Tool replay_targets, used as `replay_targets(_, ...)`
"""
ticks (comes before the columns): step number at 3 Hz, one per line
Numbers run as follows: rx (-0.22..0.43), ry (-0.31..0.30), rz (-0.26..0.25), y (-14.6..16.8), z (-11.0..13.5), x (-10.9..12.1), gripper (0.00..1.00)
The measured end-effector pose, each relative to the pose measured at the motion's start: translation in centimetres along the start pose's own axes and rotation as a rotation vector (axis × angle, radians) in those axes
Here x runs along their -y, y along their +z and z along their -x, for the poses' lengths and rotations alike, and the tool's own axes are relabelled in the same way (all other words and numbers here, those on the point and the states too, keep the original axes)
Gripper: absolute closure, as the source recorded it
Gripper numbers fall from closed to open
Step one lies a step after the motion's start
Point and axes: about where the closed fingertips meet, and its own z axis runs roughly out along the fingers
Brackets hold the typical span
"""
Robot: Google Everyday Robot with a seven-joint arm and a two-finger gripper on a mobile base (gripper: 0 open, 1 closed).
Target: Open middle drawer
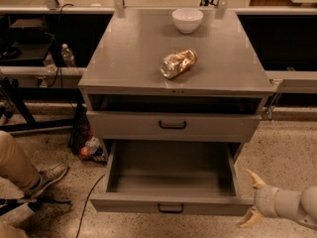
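Note:
The grey metal cabinet (148,48) has a closed drawer with a black loop handle (172,125) in the middle of its front; this is the middle drawer (124,125). Above it is a dark slot (173,103). Below it the bottom drawer (171,170) is pulled out, showing an empty grey tray, with its own handle (170,208). My gripper (250,200) is at the lower right, just right of the open bottom drawer's front corner. Its pale fingers (255,177) are spread open and hold nothing. It is well below and to the right of the middle drawer's handle.
A white bowl (187,19) and a lying copper-coloured can (178,63) sit on the cabinet top. A person's leg and shoe (47,177) are at the lower left. Cables, bottles (67,55) and a black stand are left of the cabinet.

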Motion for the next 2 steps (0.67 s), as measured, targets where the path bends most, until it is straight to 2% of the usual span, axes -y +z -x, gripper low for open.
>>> replay_targets(1,-0.002,0.002,-0.079,-4.7,-1.0,2.4,0.00)
replay_targets(2,0.003,0.001,-0.131,-8.6,-1.6,5.0,0.00)
